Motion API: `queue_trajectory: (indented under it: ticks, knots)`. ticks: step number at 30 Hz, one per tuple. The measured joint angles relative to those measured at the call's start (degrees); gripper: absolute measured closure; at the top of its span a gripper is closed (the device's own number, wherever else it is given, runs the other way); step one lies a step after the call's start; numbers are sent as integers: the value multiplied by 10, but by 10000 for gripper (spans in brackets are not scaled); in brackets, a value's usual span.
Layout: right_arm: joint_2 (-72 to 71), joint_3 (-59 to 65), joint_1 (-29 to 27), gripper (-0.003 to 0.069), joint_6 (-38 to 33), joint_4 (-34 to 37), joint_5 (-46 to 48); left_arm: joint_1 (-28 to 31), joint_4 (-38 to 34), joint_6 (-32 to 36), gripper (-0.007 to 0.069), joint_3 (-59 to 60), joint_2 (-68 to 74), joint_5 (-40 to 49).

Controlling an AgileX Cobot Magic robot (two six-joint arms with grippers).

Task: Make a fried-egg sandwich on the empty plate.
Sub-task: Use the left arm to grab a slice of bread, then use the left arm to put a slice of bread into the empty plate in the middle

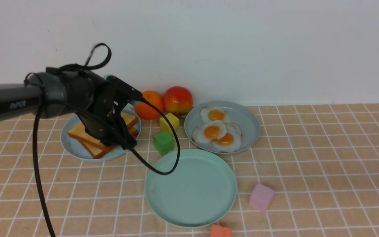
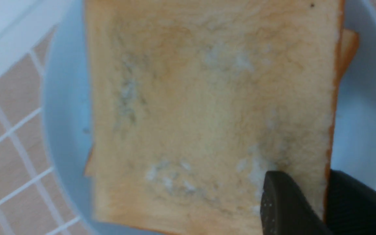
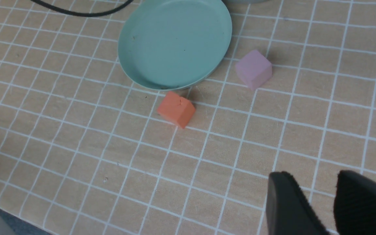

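Tiled tabletop (image 1: 324, 164), white wall (image 1: 242, 39): left end effector (image 2: 318, 189) pinches toast (image 2: 207, 98), right end effector (image 3: 317, 186) spread.

Robot lab bench, mock kitchen: tile-print tabletop (image 1: 308, 164), bare white wall (image 1: 242, 49); toy eggs (image 1: 213, 131), toast (image 1: 74, 131), fruit (image 1: 177, 99) behind green plate (image 1: 191, 187); foam cubes (image 1: 164, 142) around it; robot arm (image 1: 12, 102).

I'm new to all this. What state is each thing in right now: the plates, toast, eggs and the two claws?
Mint-green plate: empty.
Toast slices: stacked on the pale blue plate.
Fried eggs: three, on the grey-blue plate.
Left gripper: straddling the top slice at its edge; grip unclear.
Right gripper: open, empty.
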Motion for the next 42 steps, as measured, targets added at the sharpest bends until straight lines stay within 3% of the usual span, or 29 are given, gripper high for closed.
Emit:
queue_trajectory:
  ticks: [4,15,31,35,39,42]
  knots:
    - [0,0,0,419,0,1,0,-24,-13,-12,478,0,-48,34]
    - [0,0,0,419,0,-6,16,-239,-47,-4,492,99,-138,40]
    - [0,0,0,419,-1,-7,26,-256,-48,-6,498,104,-67,-9]
    - [0,0,0,417,-1,-7,12,-256,-62,-7,440,104,-65,-8]
    - [0,0,0,417,-1,-8,-16,-256,-104,-7,317,104,-65,-10]
    - [0,0,0,417,-1,-4,-22,-256,-114,-7,284,104,-65,-7]
